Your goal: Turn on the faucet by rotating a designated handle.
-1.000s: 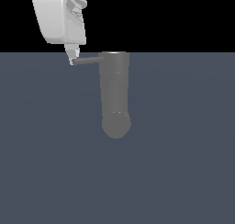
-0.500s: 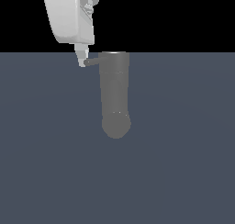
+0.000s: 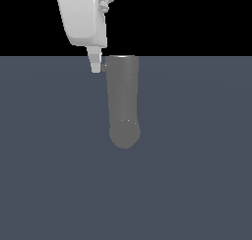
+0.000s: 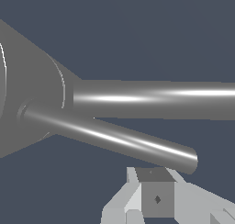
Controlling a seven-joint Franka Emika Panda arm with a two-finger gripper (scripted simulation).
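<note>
The faucet (image 3: 123, 101) is a thick matte grey cylinder with a flat rim at the top and a rounded lower end. Only a short stub of its handle (image 3: 104, 66) shows beside the rim, on the exterior view's left. My white gripper (image 3: 96, 67) hangs from above with its fingertips right against that stub, and its fingers look shut with nothing between them. In the wrist view the handle (image 4: 114, 138) is a thin grey rod running out of the faucet body (image 4: 27, 103). Its free end lies just over my gripper (image 4: 156, 191).
A second, longer grey rod (image 4: 156, 99) leaves the faucet body beside the handle in the wrist view and runs out of the picture. A flat dark blue-grey floor (image 3: 197, 175) lies all round the faucet.
My gripper has moved toward the exterior view's right, up to the faucet's rim. The visible stretch of the handle has shrunk from a long rod to a short stub.
</note>
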